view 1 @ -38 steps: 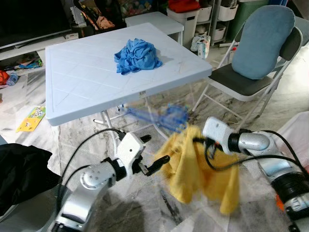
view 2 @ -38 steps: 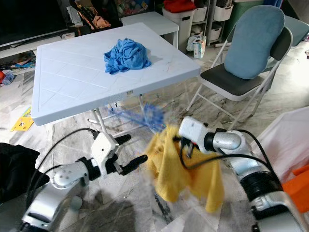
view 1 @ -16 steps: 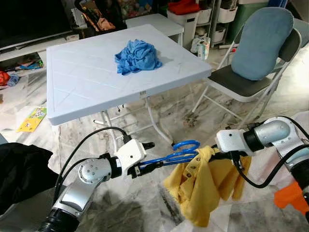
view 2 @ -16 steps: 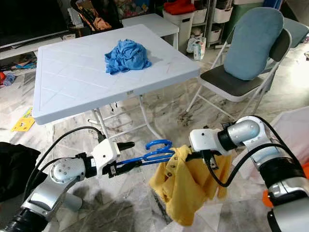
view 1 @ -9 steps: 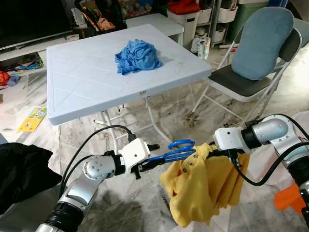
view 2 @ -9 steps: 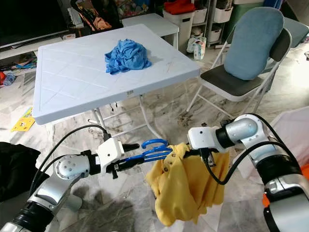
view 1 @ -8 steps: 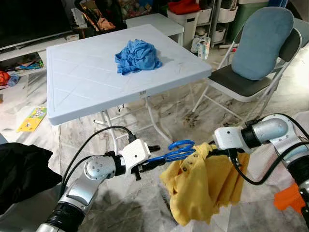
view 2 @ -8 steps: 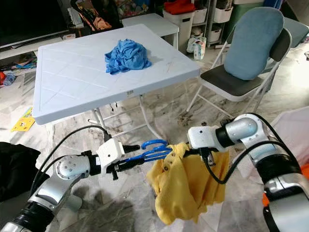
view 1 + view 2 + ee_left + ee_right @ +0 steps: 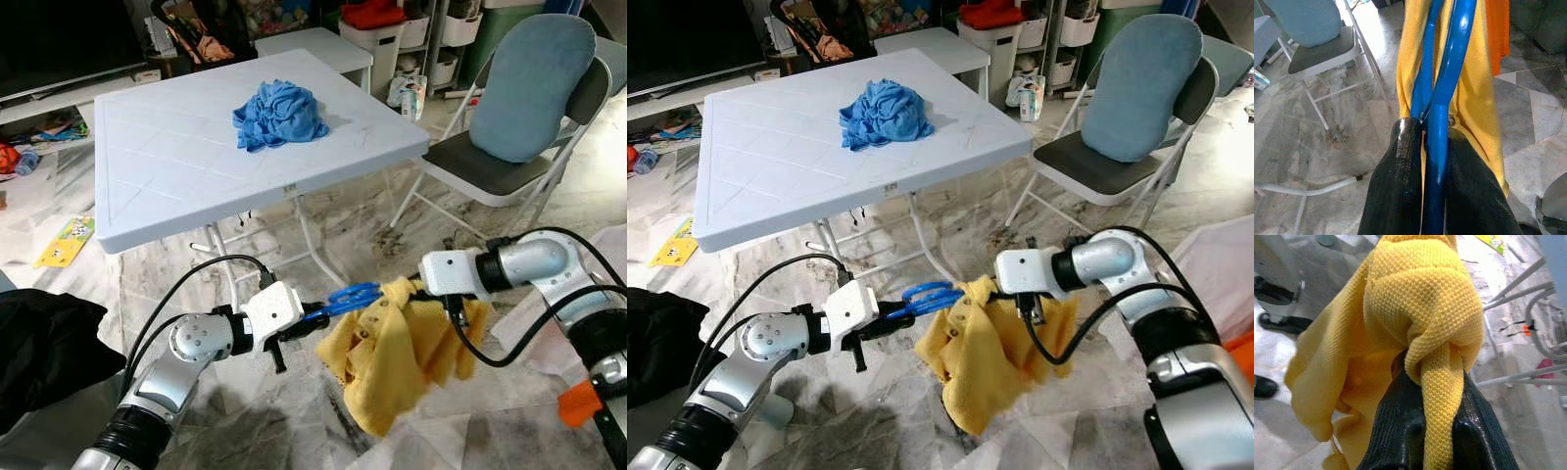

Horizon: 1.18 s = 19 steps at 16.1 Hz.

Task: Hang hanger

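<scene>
A blue plastic hanger (image 9: pixel 343 297) is held low in front of me, above the marble floor. My left gripper (image 9: pixel 306 317) is shut on its near end, and the left wrist view shows the blue hanger (image 9: pixel 1442 98) pinched between the black fingers (image 9: pixel 1400 186). A yellow knit shirt (image 9: pixel 392 352) hangs bunched over the hanger's far end. My right gripper (image 9: pixel 431 289) is shut on a fold of that yellow shirt (image 9: pixel 1425 342) near its top, as the right wrist view shows.
A white folding table (image 9: pixel 176 166) stands just behind with a crumpled blue cloth (image 9: pixel 279 113) on it. A folding chair with a blue cushion (image 9: pixel 529 88) is at the right. Black fabric (image 9: pixel 44 348) lies at my left, and an orange item (image 9: pixel 588 401) at my right.
My two grippers have come closer together and the hanger has gone further into the shirt. Its blue loop, plain earlier, is still mostly in view beside the yellow cloth. Both grips hold.
</scene>
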{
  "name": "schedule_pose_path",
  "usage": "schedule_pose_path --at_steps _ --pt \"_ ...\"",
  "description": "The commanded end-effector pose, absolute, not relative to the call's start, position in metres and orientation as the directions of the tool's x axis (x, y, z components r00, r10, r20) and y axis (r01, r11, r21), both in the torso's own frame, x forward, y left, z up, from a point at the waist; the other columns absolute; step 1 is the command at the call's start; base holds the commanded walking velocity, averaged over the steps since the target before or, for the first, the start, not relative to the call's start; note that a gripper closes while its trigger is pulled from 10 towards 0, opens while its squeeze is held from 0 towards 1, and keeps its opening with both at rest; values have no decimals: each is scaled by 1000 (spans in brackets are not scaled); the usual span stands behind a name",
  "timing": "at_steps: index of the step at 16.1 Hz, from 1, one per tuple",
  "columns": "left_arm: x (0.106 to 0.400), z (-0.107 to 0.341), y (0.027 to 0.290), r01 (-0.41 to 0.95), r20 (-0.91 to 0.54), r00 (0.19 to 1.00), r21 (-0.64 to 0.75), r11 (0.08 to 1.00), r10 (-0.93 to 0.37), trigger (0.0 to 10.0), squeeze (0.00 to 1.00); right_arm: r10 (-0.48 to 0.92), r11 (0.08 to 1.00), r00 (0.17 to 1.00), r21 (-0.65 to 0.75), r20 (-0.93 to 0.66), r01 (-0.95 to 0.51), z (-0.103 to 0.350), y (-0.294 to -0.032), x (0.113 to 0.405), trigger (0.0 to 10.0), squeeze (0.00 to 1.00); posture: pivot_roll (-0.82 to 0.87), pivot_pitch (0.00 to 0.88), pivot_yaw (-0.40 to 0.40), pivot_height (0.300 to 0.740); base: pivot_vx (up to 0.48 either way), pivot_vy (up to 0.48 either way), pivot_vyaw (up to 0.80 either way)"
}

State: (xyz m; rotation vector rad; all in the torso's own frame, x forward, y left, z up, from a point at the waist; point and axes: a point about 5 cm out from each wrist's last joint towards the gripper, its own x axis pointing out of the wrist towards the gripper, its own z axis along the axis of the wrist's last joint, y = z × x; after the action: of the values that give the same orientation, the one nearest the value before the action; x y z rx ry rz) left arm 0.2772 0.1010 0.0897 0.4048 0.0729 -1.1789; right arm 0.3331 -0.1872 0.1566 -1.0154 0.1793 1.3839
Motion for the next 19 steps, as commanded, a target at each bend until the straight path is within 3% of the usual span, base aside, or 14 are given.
schedule_pose_path --at_steps 1,6,7,8,13,19 --pt "273 84 93 929 -294 338 255 268 -894 0 0 817 -106 289 -623 -499 -775 187 -166 343 10000 0 -152 0 45 740 0 0 0" --pt "276 84 95 914 -265 384 246 323 -885 0 0 813 -83 278 -575 -511 -814 183 -166 345 10000 0 -153 0 41 740 0 0 0" --pt "276 84 95 911 -258 393 239 336 -883 0 0 813 -82 281 -579 -509 -811 183 -166 346 10000 843 -153 0 41 740 0 0 0" --pt "274 82 95 917 -253 389 202 345 -886 0 0 810 -60 282 -552 -514 -832 180 -166 347 10000 1000 -152 0 38 740 0 0 0" --pt "272 82 91 894 -176 448 109 435 -877 0 0 734 -19 405 -613 -545 -790 167 -171 354 10000 1000 -146 0 34 740 0 0 0" --pt "273 85 92 851 -110 521 -5 524 -847 0 0 614 139 615 -699 -495 -702 166 -177 371 10000 1000 -133 0 36 740 0 0 0"
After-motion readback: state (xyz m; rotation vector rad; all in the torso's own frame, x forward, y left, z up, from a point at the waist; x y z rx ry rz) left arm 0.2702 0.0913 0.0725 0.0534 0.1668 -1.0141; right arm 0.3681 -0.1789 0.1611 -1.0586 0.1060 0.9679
